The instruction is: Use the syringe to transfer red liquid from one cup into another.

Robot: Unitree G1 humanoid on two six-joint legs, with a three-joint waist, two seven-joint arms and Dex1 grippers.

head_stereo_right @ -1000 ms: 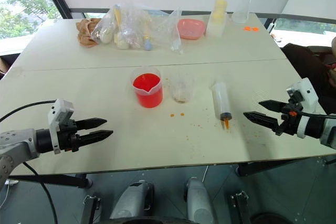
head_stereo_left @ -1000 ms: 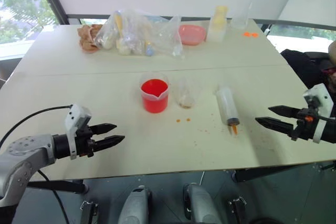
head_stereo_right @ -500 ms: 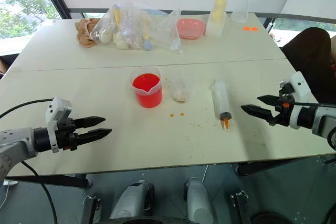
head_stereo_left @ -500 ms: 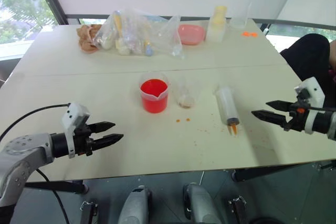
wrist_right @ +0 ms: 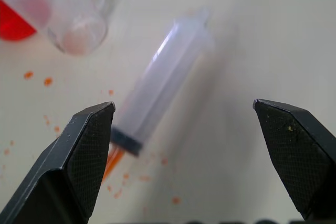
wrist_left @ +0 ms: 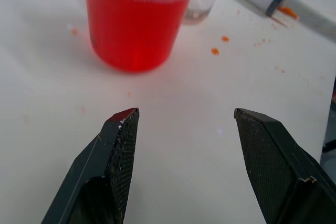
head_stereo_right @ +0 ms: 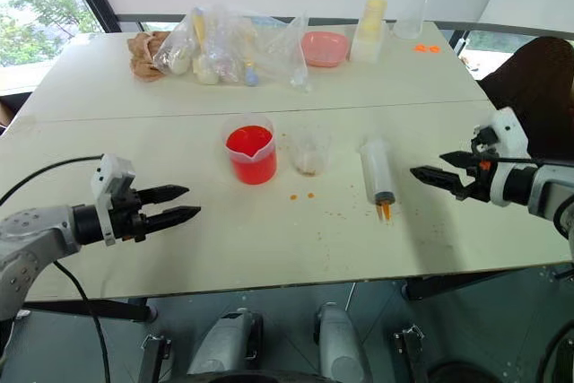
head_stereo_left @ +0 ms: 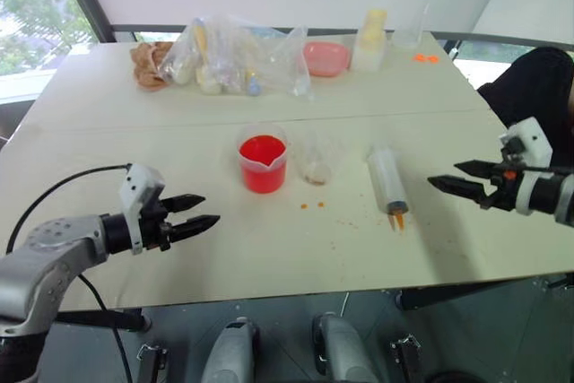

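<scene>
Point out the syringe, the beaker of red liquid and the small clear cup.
syringe (head_stereo_left: 389, 180): left eye view, middle of the barrel.
beaker (head_stereo_left: 264, 173): left eye view, red-filled front wall.
small clear cup (head_stereo_left: 317, 166): left eye view, lower wall.

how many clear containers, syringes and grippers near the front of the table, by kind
clear containers: 2, beaker with red liquid and small cup
syringes: 1, syringe lying flat
grippers: 2, left gripper and right gripper, both open
total: 5

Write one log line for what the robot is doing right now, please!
syringe: lying on table, untouched | beaker: red liquid inside | small cup: beside beaker | left tool: open, empty | right tool: open, facing syringe
</scene>
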